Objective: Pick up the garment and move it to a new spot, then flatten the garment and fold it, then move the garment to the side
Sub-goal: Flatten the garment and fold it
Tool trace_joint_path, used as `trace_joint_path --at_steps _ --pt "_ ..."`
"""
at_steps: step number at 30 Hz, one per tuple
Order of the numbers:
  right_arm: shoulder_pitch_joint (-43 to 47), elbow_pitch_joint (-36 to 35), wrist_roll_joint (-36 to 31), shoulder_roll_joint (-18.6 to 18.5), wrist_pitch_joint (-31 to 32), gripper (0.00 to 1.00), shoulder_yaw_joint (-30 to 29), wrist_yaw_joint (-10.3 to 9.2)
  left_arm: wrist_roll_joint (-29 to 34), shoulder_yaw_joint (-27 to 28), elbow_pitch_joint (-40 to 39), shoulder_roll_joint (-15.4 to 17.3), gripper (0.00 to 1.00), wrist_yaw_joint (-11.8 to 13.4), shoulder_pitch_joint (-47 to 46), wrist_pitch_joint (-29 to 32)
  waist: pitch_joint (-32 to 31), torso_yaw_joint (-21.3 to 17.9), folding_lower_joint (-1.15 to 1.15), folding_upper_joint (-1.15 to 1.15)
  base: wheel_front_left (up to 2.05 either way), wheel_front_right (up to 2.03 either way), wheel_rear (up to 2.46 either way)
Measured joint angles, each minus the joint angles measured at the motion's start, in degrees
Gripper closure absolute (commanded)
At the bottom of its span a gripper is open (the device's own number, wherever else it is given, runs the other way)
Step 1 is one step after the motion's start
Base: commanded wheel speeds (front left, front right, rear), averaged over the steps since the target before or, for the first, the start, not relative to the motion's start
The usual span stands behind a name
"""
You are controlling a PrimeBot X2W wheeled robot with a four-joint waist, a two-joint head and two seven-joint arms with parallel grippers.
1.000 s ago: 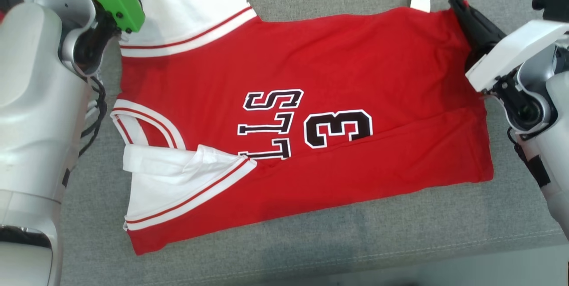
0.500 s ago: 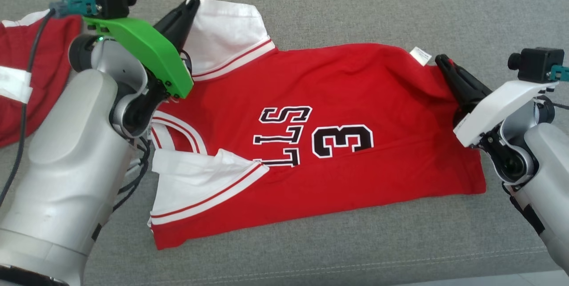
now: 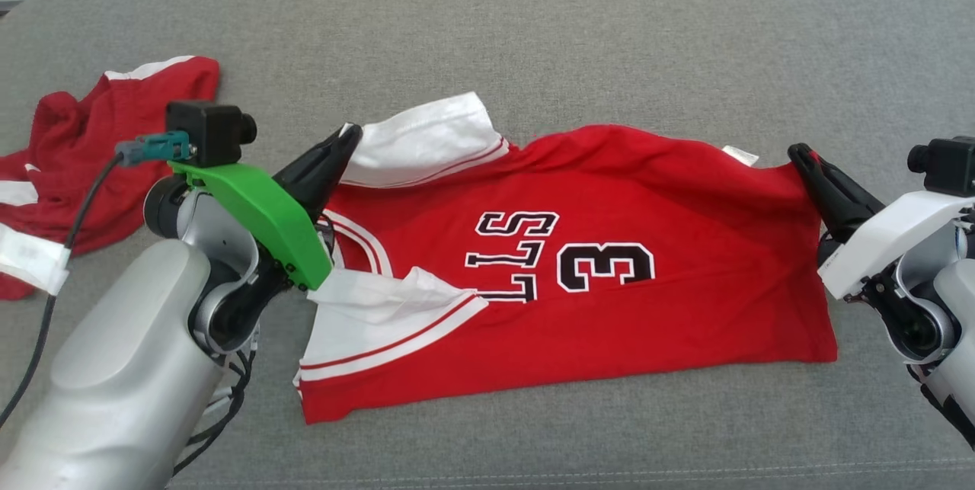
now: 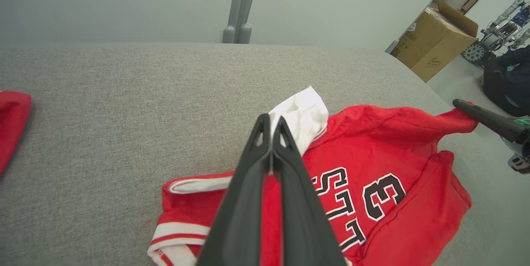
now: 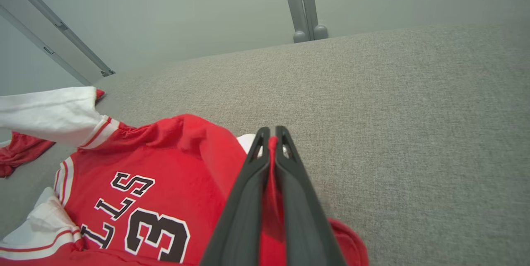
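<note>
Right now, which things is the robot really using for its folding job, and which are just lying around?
For the job:
red jersey, spread on the grey cushion
left gripper, shut on its white sleeve
right gripper, shut on a red corner

Just lying about:
crumpled red garment, off to the robot's left
cardboard box, on the floor beyond

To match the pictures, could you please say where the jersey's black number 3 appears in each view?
Head view: number 3 just right of centre.
Left wrist view: number 3 lower right.
Right wrist view: number 3 bottom left.
Shared landmark: the raised white sleeve.
</note>
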Motion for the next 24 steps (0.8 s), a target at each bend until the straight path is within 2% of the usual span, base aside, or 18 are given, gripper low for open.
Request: trace_joint_path --at_steps 5,14,19,24 --pt "0.01 -0.13 0.86 -0.52 -1.3 1.0 0.45 0.0 -1.37 -1.12 -3.64 1.49 1.0 0.0 3.38 -0.58 -0.48 1.16 0.0 0.0 0.0 0.0 0.0" --pt "0.17 0.93 2.08 -3.88 -3.64 1.0 0.27 0.0 -2.22 -1.85 -6.72 5.04 1.0 0.0 7.2 -2.55 -0.26 2.62 0.0 0.0 0.0 0.0 0.0" --pt "0.74 1.29 3.11 -3.82 -3.93 1.0 1.07 0.01 -2.29 -1.27 -7.73 7.45 1.0 0.0 9.29 -3.71 -0.26 2.97 0.0 0.0 0.0 0.0 0.0" --pt "1.05 1.58 3.86 -3.85 -4.33 1.0 2.25 0.01 -2.9 -1.77 -9.67 7.67 1.0 0.0 11.58 -3.8 -0.34 3.07 0.0 0.0 0.0 0.0 0.0"
